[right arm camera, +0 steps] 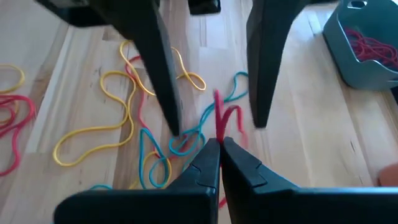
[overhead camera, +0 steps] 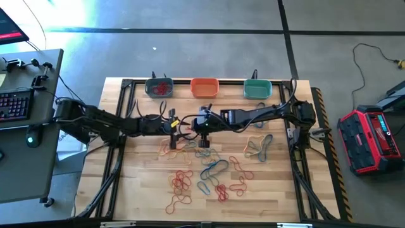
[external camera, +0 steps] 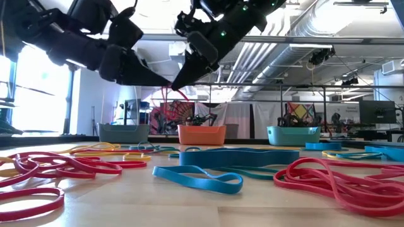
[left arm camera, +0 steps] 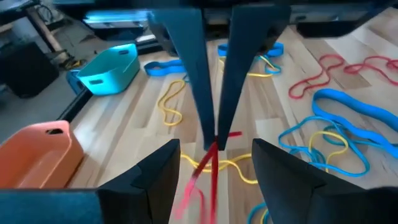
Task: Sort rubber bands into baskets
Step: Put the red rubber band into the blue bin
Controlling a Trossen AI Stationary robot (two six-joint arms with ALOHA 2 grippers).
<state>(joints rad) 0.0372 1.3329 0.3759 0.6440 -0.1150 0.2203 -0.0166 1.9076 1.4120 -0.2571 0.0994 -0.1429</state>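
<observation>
- The right gripper is pinched tight on a red band, held in the air over the middle of the table, just short of the baskets along the far edge.
- The left gripper faces it with fingers spread wide on either side of the band, holding nothing.
- The band hangs limp from the pinch: very light, floppy, stretchy, likely to snag or spring off.
- It looks best taken by a single strand at mid-loop, clear of other bands.
- The grey basket at the far left already holds red bands, so it seems the goal; the orange basket and the teal basket sit beside it.
- More bands in red, yellow and blue lie tangled over the table toward the near edge; overlaps may drag neighbours along.
</observation>
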